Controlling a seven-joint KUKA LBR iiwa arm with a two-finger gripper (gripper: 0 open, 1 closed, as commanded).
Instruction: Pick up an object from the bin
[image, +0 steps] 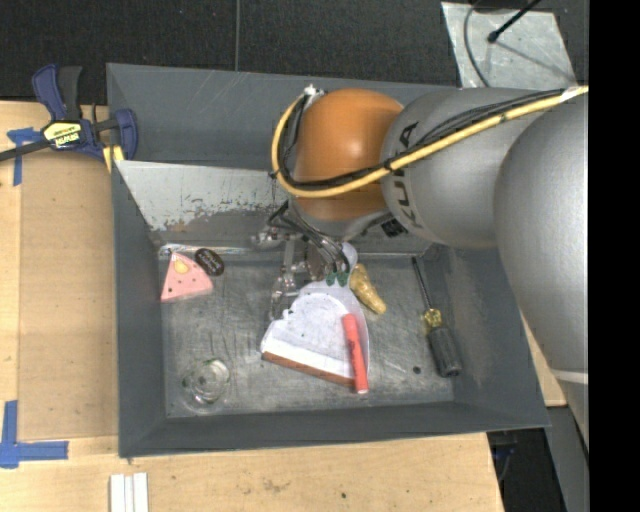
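My gripper (310, 280) hangs below the orange wrist cover near the middle of the bin, at the far edge of a white flat wedge-shaped block (312, 335) with a brown underside. Its fingers stand apart, open, with nothing between them. A red marker pen (355, 352) lies along the block's right side. Just right of the gripper lies a small tan-yellow piece (367, 290).
A pink cheese-like wedge (185, 278) and a small dark oval thing (208, 262) lie at the back left. A clear glass (205, 381) stands at the front left. A screwdriver (437, 330) with a black handle lies at the right.
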